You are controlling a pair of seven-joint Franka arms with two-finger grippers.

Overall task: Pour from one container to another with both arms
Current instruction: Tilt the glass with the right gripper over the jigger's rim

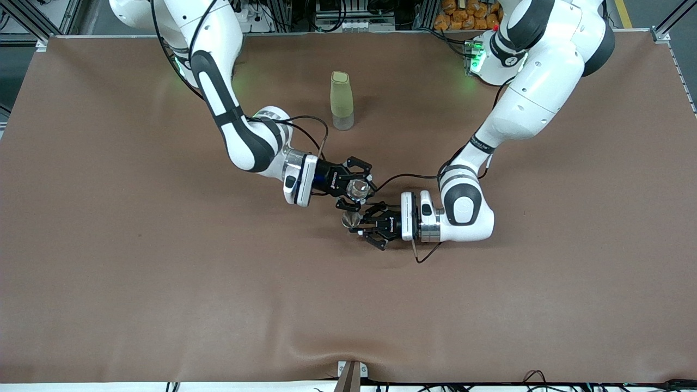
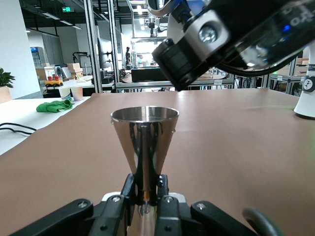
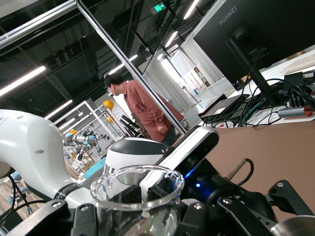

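My right gripper (image 1: 356, 190) is shut on the tiny clear glass cup (image 1: 358, 188), held tipped over the middle of the table. Just beside and below it, my left gripper (image 1: 356, 222) is shut on the waist of the steel jigger (image 1: 351, 219), which stands upright. In the left wrist view the jigger (image 2: 145, 135) rises from between the left gripper's (image 2: 146, 189) fingers, its open cone under the right gripper's black body (image 2: 216, 44). In the right wrist view the cup's (image 3: 138, 194) round rim sits between the right gripper's (image 3: 140, 209) fingers. Whether the cup holds liquid is not visible.
A tall olive-green bottle (image 1: 342, 100) with a clear base stands farther from the front camera than both grippers, between the two arms. The brown cloth table (image 1: 163, 283) spreads wide around them. A bracket (image 1: 349, 374) sits at the table's near edge.
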